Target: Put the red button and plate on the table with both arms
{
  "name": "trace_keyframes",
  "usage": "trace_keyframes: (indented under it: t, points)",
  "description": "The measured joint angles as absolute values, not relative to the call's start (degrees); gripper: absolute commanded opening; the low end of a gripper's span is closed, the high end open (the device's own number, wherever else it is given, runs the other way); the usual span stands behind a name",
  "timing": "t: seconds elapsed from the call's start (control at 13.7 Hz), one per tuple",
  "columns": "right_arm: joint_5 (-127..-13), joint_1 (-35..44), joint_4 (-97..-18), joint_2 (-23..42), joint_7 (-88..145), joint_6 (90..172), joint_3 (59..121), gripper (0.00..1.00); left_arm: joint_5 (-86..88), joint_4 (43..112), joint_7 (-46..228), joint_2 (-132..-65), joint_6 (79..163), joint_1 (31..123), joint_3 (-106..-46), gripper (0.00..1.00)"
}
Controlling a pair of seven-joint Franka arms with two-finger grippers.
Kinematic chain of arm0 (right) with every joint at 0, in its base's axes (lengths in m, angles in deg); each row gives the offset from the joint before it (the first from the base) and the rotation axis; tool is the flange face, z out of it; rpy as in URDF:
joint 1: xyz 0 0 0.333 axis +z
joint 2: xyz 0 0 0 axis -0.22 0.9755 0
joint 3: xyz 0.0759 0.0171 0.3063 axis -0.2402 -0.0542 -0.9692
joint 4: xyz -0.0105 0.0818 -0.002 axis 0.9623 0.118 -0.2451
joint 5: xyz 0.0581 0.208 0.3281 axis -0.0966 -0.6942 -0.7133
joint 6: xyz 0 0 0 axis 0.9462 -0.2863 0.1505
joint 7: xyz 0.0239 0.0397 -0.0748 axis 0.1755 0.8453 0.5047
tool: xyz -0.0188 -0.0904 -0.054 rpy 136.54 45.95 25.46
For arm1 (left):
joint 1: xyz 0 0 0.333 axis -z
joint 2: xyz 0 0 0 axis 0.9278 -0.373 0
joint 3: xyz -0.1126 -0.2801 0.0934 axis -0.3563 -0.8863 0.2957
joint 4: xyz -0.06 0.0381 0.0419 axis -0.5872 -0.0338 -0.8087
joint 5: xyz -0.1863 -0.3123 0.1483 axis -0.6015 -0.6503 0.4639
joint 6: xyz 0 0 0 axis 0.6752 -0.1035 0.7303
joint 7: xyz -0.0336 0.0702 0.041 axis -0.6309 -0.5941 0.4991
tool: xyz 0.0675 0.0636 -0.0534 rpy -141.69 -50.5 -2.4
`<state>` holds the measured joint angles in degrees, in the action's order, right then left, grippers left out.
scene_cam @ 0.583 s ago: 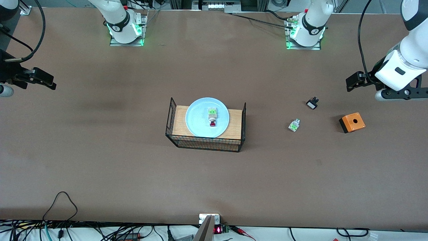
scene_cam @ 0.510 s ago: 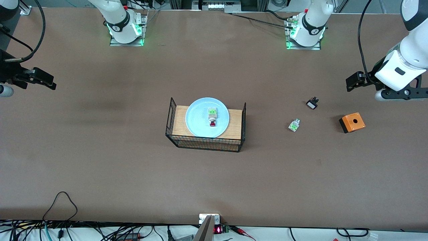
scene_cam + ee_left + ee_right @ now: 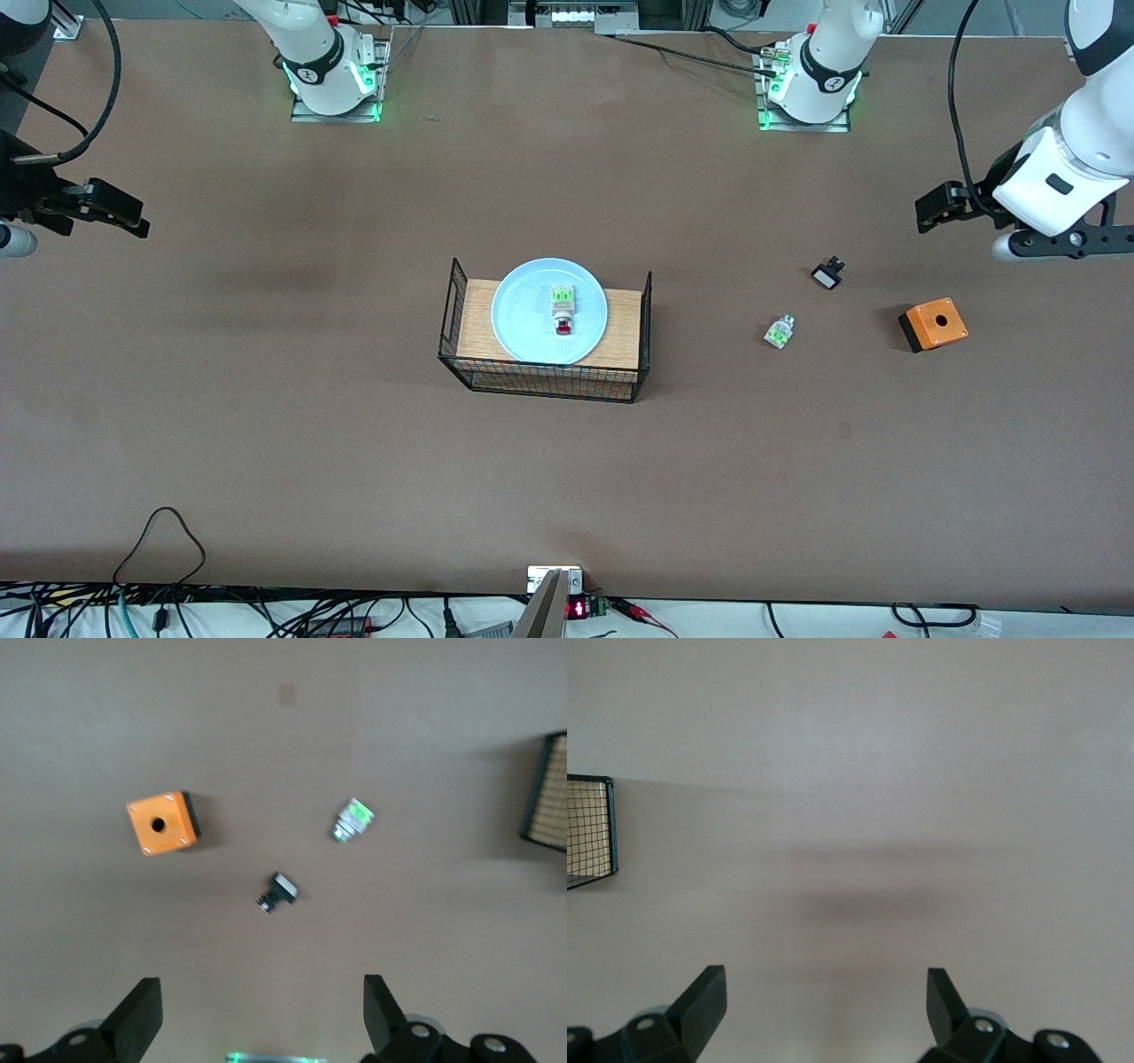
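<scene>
The pale blue plate (image 3: 523, 310) lies on the wood top of a black wire rack (image 3: 545, 377) in the middle of the brown table (image 3: 354, 461). The red button (image 3: 563, 310) lies on the plate, its red cap pointing toward the front camera. My left gripper (image 3: 930, 213) (image 3: 263, 1001) hangs open over the table at the left arm's end, with nothing between its fingers. My right gripper (image 3: 124, 213) (image 3: 827, 992) hangs open over bare table at the right arm's end, also holding nothing. Both are well away from the rack.
Between the rack and the left gripper lie a white-green part (image 3: 780, 331) (image 3: 353, 819), a small black-and-white part (image 3: 827, 274) (image 3: 277, 892) and an orange box (image 3: 933, 324) (image 3: 162, 822). The rack's edge (image 3: 549, 793) (image 3: 589, 828) shows in both wrist views.
My left arm has shifted slightly toward the bases' side of the table. The right arm, plate and button have not moved.
</scene>
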<state>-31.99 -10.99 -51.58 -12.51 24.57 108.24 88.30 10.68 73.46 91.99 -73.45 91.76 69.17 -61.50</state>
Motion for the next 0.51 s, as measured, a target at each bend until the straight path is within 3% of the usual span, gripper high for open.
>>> trace_keyframes:
  t: [0.29, 0.51]
  points:
    - [-32.0, -11.0, -51.6, -12.5, 24.6, 108.2, 88.3, 1.00, 2.4, 72.7, 92.2, -73.6, 91.1, 69.6, -64.9, 1.00]
    - [-32.0, -10.9, -51.6, -12.5, 24.6, 108.2, 88.3, 1.00, 1.1, 68.6, 99.0, -76.6, 91.2, 70.2, -72.8, 1.00]
